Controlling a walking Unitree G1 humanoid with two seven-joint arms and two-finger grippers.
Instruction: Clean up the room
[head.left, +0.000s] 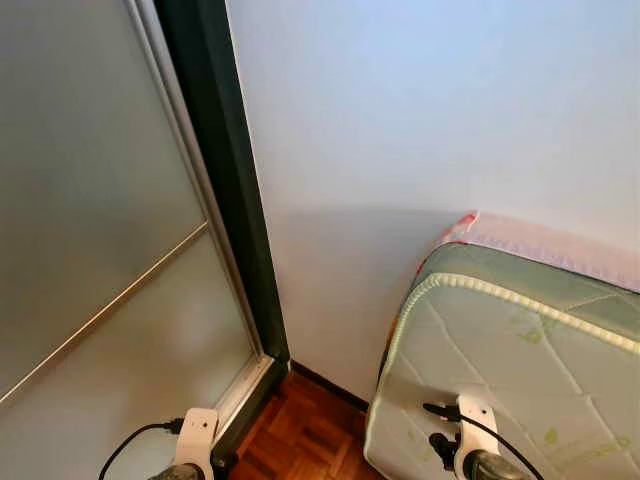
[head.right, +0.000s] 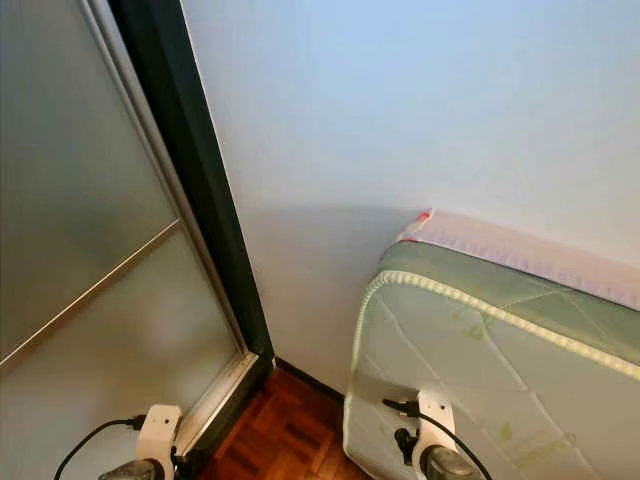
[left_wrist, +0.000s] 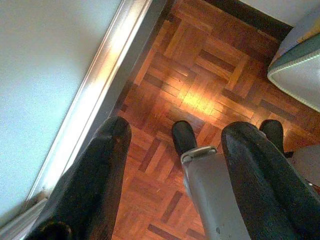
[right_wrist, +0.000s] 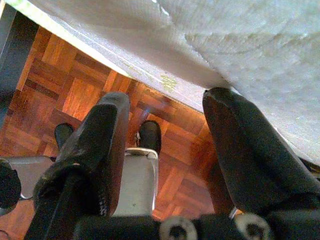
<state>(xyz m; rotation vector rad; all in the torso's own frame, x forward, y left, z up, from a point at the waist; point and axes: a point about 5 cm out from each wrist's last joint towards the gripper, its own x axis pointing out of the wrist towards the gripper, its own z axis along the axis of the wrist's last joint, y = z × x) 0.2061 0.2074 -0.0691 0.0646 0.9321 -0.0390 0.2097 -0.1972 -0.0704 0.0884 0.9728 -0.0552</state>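
Nothing that plainly needs tidying lies within reach here; the nearest candidate is the mattress (head.left: 520, 350), a quilted green-edged slab at the lower right of the head views, its long edge running from upper left down toward the right edge, with a pink layer (head.left: 560, 245) behind it against the white wall (head.left: 420, 120). It lies on the right arm's side: the right gripper (right_wrist: 162, 150) hangs just beside its quilted face, fingers spread well apart and holding nothing, pointing down at the parquet floor (right_wrist: 65, 85). The left gripper (left_wrist: 172, 165) hangs likewise at the lower left, jaws wide and empty, over the parquet next to the metal track (left_wrist: 95, 95) of the frosted sliding door (head.left: 90, 220). That door fills the left of the head views, its dark frame (head.left: 225, 170) running from the top, left of centre, down to the floor. Between frame and mattress only a narrow strip of floor shows, so this corner hems the robot in; I judge the coming move is a turn away to find clutter elsewhere, and the mattress edge beside the right arm is what it could brush.
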